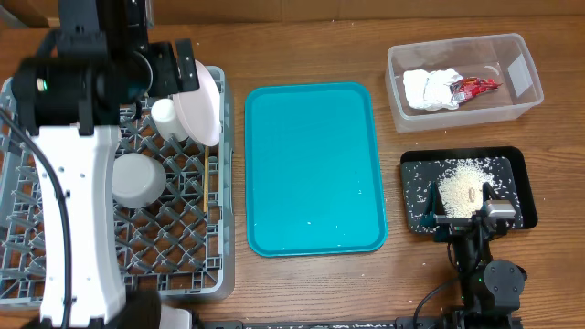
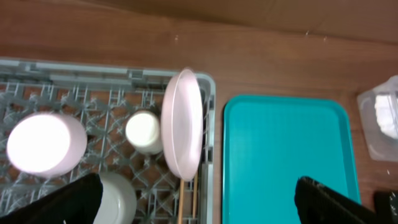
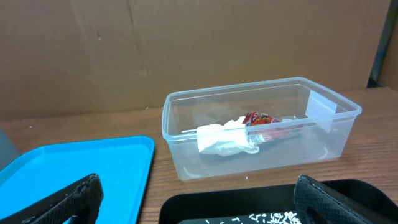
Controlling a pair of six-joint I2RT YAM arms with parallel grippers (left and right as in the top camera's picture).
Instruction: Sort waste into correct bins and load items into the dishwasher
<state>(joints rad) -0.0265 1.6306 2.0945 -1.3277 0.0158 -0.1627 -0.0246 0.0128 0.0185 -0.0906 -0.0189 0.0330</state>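
The grey dish rack (image 1: 183, 265) sits at the left. A pale plate (image 1: 206, 102) stands on edge in it by the right wall, with a small white cup (image 1: 164, 114) and a pale bowl (image 1: 137, 179) beside it. The left wrist view shows the plate (image 2: 183, 124), cup (image 2: 144, 130), bowl (image 2: 118, 198), chopsticks (image 2: 186, 202) and a pinkish round dish (image 2: 43, 143). My left gripper (image 2: 199, 205) is open and empty above the rack. The clear tub (image 1: 512, 100) holds the napkin (image 1: 430, 89) and red wrapper (image 1: 473, 87). The black tray (image 1: 507, 164) holds rice crumbs (image 1: 462, 183). My right gripper (image 3: 205, 208) is open and empty over it.
The teal tray (image 1: 315, 169) lies between rack and bins, with nothing on it. My left arm covers the rack's left part. A cardboard wall stands behind the tub (image 3: 261, 162) in the right wrist view.
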